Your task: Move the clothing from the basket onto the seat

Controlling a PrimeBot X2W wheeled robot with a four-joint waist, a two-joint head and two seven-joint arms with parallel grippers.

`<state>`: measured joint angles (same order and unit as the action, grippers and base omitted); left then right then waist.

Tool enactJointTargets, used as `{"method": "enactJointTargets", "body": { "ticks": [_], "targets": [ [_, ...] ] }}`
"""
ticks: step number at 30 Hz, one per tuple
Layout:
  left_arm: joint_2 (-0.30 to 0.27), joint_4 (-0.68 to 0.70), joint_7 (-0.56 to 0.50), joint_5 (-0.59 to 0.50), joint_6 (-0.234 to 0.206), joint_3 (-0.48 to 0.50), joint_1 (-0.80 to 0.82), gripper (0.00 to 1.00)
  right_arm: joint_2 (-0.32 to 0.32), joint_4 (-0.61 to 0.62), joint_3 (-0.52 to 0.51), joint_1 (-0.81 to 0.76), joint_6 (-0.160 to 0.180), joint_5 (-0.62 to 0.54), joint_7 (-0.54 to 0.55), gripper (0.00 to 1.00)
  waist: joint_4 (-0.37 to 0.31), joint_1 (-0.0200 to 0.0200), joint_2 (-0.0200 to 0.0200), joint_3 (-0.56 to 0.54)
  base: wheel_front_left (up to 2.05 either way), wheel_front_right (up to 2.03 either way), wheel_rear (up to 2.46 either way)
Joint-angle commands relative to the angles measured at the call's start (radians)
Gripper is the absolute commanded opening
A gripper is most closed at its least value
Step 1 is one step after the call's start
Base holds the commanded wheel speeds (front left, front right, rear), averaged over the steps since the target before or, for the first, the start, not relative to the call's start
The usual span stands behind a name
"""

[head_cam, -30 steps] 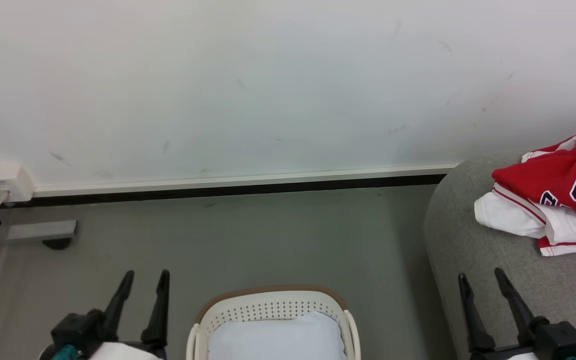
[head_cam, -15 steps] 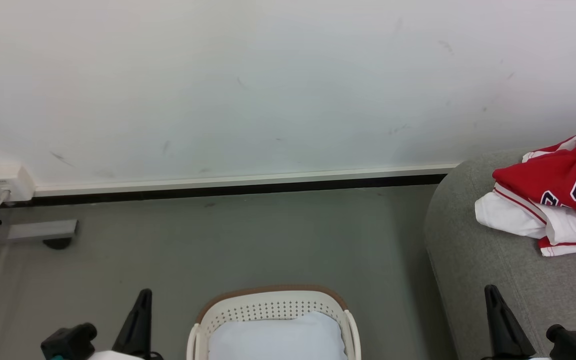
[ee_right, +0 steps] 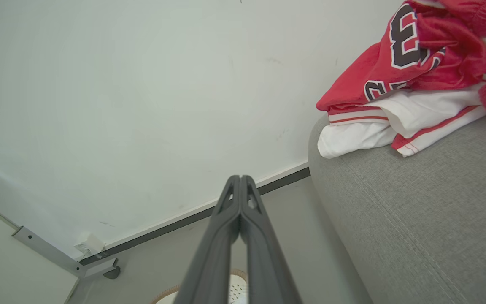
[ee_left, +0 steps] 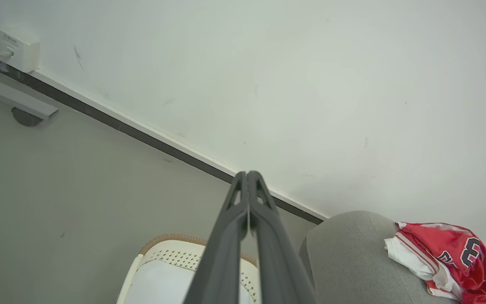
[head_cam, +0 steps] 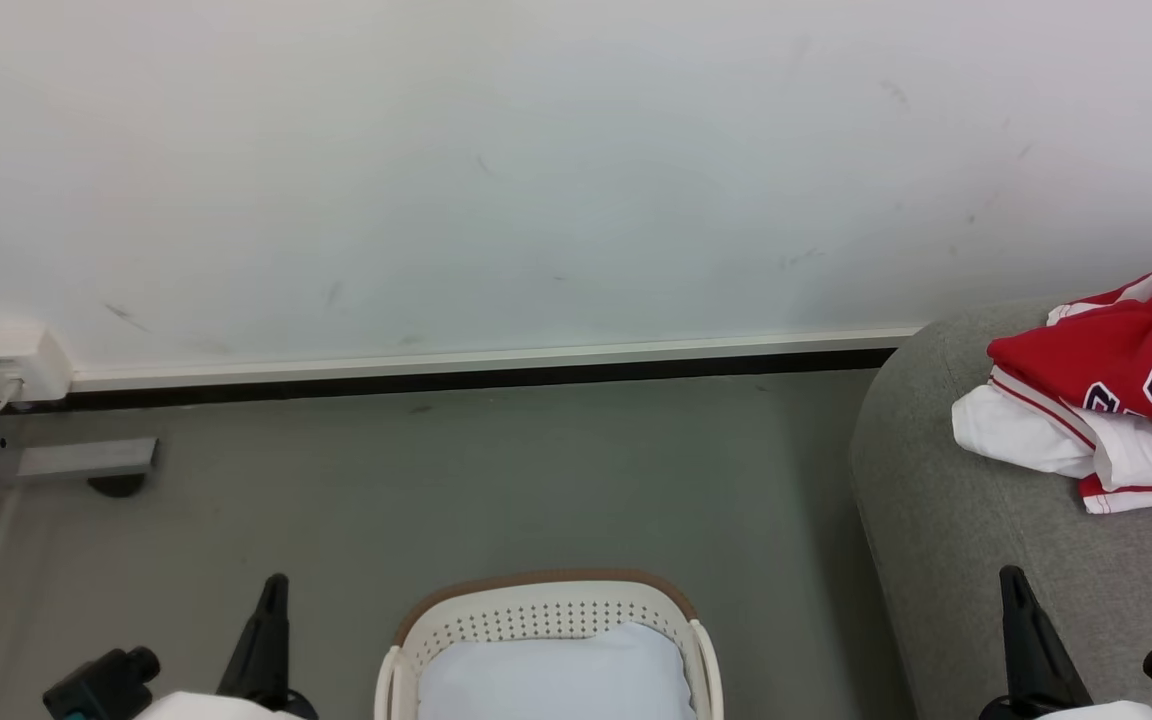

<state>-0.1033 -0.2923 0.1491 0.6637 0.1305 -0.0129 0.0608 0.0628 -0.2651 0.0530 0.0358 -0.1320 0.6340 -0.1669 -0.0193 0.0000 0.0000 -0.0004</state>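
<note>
- Large light grey fabric-upholstered sofa (head_cam: 976, 560): running off the head view's right and bottom edges.
- White perforated plastic laundry basket with brown rim band (head_cam: 546, 582): standing on the floor, its near half cut off, holding a pale blue pillow-like cloth (head_cam: 556, 680).
- Red sports jersey with white panels and black number (head_cam: 1106, 365): lying crumpled on the sofa, partly cropped.
- Left gripper (ee_left: 247, 174), right gripper (ee_right: 240, 177): fingers pressing together, gripping nothing; they were spread a second ago. Both are pointing wallward.

Red-white jersey (head_cam: 1086, 360), grey sofa (head_cam: 966, 560), white perforated basket (head_cam: 536, 620)
</note>
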Motion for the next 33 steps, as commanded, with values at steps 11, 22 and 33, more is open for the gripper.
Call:
{"method": "enactJointTargets", "body": {
  "ticks": [11,22,33],
  "targets": [
    [0.006,0.022,-0.048,0.181,0.0,0.028,0.029,0.0,0.013,0.017,-0.022,0.036,0.001,0.193,0.04,0.0,0.002,0.0,0.0,0.0,0.0,0.0,0.0],
    [0.014,0.027,-0.087,0.313,0.0,0.045,0.033,0.0,0.016,0.02,-0.039,0.042,0.001,0.337,0.075,0.0,0.004,0.0,0.0,0.001,0.0,0.0,0.0],
    [0.021,0.032,-0.12,0.432,0.0,0.061,0.037,0.0,0.018,0.021,-0.054,0.05,0.001,0.465,0.106,0.0,0.007,0.0,0.0,0.001,0.0,0.0,0.0]
  ]
}}
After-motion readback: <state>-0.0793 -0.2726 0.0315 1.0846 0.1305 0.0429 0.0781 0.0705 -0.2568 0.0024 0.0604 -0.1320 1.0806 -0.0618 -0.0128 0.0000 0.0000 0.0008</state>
